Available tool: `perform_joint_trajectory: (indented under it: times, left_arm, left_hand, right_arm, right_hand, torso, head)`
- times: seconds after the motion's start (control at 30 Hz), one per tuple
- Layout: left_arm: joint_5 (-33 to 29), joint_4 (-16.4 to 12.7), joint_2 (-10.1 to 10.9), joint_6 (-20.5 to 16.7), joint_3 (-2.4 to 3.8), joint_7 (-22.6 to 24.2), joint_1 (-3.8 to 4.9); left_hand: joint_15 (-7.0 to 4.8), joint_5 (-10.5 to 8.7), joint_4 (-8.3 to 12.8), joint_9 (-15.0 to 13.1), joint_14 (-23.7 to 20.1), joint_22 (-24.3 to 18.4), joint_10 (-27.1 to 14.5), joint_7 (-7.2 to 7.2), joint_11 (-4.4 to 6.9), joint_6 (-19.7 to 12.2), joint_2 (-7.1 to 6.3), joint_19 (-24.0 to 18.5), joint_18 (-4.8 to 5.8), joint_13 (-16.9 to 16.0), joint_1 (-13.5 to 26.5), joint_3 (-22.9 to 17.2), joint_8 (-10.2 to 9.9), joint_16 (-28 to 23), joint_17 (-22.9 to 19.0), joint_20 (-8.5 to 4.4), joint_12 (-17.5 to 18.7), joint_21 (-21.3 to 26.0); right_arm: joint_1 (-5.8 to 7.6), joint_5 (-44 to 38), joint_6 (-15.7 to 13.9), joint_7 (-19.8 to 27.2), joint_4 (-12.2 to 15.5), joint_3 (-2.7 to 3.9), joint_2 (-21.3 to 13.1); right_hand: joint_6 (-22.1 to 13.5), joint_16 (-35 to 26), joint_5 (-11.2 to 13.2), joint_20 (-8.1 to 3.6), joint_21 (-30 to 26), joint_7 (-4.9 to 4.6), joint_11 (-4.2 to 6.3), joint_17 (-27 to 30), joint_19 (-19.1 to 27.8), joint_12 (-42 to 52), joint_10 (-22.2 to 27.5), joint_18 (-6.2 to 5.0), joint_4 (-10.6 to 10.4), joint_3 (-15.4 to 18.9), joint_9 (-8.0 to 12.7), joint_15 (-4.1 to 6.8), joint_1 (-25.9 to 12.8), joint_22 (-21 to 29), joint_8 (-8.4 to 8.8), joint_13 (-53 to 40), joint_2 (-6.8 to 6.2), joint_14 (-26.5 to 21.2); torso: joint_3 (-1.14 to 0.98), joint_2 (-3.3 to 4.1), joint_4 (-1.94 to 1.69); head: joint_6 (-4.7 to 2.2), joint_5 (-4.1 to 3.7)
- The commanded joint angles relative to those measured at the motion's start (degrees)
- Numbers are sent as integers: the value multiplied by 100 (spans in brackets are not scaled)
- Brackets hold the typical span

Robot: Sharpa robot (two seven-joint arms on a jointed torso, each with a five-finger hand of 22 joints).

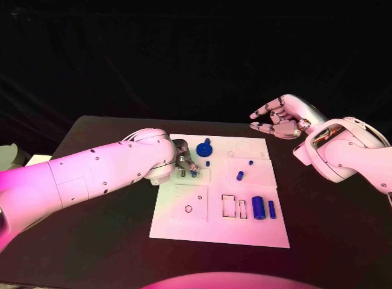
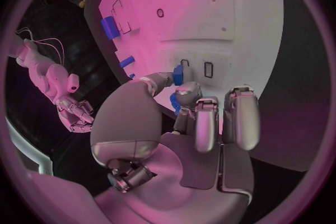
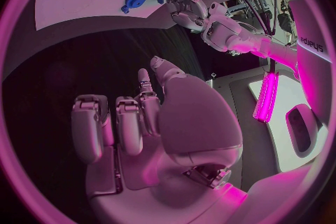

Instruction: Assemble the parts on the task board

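Reading first: the one bit of lettering sits on the robot's body casing in the right wrist view, and it looks like "sharpa" (image 3: 313,45), turned sideways. Nothing legible on the task board (image 1: 215,226) itself, which lies flat in the middle of the black surface (image 1: 335,229).

On to the board's recesses. Outlined rectangular slots near its right side, with a blue cylinder (image 1: 258,207) and a thin blue bar (image 1: 271,209) lying just beside them. A small blue peg (image 1: 240,176) sits mid-board, and a blue gear-shaped part (image 1: 205,149) rests toward the far edge. A small round hole (image 1: 188,209) shows on the left half.

The left hand (image 1: 183,161) is down over the board's left side, fingers (image 2: 208,123) curled narrow, and the left wrist view shows a small blue part (image 2: 179,75) pinched at the fingertips right above two little slots (image 2: 208,69).

The right hand (image 1: 281,120) hangs in the air off the board's far right corner, well apart from every part, fingers (image 3: 129,123) loosely bent and apart, holding nothing.
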State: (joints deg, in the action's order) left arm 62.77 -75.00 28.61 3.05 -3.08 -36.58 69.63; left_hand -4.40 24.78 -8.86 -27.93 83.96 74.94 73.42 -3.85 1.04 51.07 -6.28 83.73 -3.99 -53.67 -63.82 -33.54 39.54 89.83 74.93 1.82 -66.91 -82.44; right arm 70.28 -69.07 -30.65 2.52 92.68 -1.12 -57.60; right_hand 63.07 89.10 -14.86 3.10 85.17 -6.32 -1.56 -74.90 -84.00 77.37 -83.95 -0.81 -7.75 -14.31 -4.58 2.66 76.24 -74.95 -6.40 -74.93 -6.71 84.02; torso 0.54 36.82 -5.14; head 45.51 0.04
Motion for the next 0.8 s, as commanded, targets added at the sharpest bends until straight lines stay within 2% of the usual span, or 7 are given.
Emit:
perform_joint_trajectory:
  times: [0.03, 0.17, 0.43, 0.63, 0.8]
  left_arm:
    - [245, -30, 12, 30, 3, -86, -16]
    - [255, -30, 21, 75, 3, -97, -27]
    - [251, -4, -2, 157, 3, -110, -67]
    - [183, 49, -33, 159, 3, -112, -106]
    - [156, 65, -39, 204, 3, -110, -124]
  left_hand:
    - [-32, 20, 1104, -9, 604, 151, 24, 62, 20, 4, 8, 75, 108, 19, 71, -1148, 34, 17, 1507, -23, -4, -33]
    - [-34, 22, 1110, -14, 604, 148, 22, 64, 22, 0, 10, 73, 107, 32, 87, -1161, 44, 17, 1507, -24, 1, -31]
    - [-35, 23, 1114, -20, 604, 157, 35, 64, 22, -6, 11, 77, 109, 12, 107, -1173, 55, 17, 1507, -26, -15, -35]
    - [-35, 9, 1105, -32, 604, 154, 41, 65, 21, -23, 8, 75, 108, 17, 172, -1162, 84, 17, 1507, -28, -22, -33]
    - [-34, 3, 1105, -35, 604, 154, 44, 66, 22, -28, 6, 75, 108, 18, 189, -1152, 94, 17, 1507, -28, -25, -32]
  right_arm:
    - [-4, -52, 65, 11, 2, 2, 0]
    - [-5, -61, 56, -17, 3, 2, 0]
    - [-5, -62, 56, -36, 4, 2, 2]
    - [-5, -61, 59, -36, 5, 2, 2]
    - [-5, -61, 63, -39, 3, 2, 0]
  right_hand:
    - [-24, -22, 38, 56, -35, -24, -11, -1377, -210, -19, -149, -111, -14, 12, 5, -29, -35, -769, -18, -934, -45, 565]
    - [-24, -25, 42, 56, -36, -23, -11, -1373, -208, -19, -149, -111, -15, 14, 5, -29, -35, -767, -18, -934, -45, 564]
    - [-24, -26, 44, 56, -37, -24, -11, -1372, -208, -15, -150, -112, -17, 16, 6, -30, -37, -767, -18, -936, -47, 564]
    - [-24, -24, 47, 57, -35, -25, -12, -1375, -209, -13, -151, -111, -26, 24, 6, -30, -46, -769, -18, -936, -49, 565]
    - [-24, -24, 47, 57, -35, -25, -12, -1375, -209, -13, -151, -111, -26, 24, 6, -30, -46, -769, -18, -936, -49, 565]
  torso:
    - [1, 4, 4]
    - [-3, 4, 3]
    - [3, 9, 11]
    - [3, 10, 7]
    - [0, 10, 2]
  head:
    - [3, 7]
    - [2, 7]
    - [10, 13]
    - [10, -26]
    - [25, -16]
